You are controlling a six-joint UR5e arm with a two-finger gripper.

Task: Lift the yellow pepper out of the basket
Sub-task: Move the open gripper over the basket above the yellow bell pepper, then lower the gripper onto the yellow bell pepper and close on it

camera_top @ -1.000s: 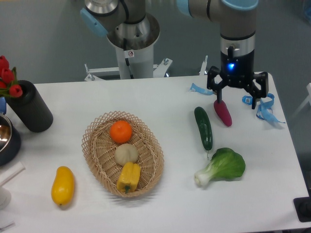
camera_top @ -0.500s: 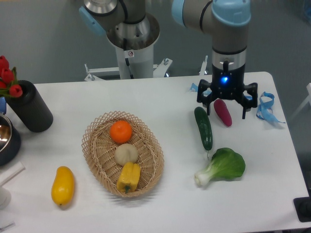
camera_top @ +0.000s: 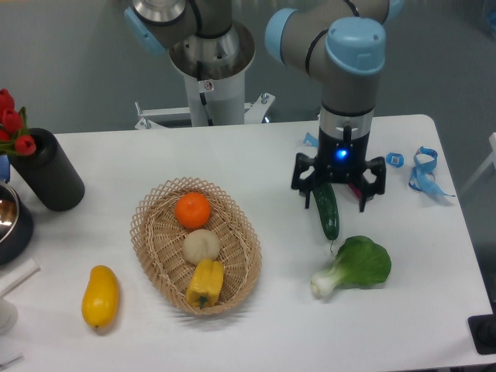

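Observation:
The yellow pepper [camera_top: 205, 283] lies in the near end of the tan wicker basket [camera_top: 149, 246], with its green stem pointing toward the front. An orange [camera_top: 193, 210] and a pale round vegetable [camera_top: 201, 246] lie in the basket behind it. My gripper [camera_top: 338, 197] is open and empty, fingers pointing down, hovering over the top of a dark green cucumber [camera_top: 328, 213]. It is well to the right of the basket.
A bok choy [camera_top: 356, 266] lies right of the basket near the front. A smooth yellow-orange oval fruit [camera_top: 101, 295] lies left of the basket. A black cylinder [camera_top: 48, 170] with red tulips and a metal bowl stand at the left edge. Blue ribbon [camera_top: 422, 172] lies at the back right.
My gripper has moved left and toward the front, from over the magenta vegetable to over the cucumber, hiding the magenta vegetable. It stays open. Nothing on the table has moved.

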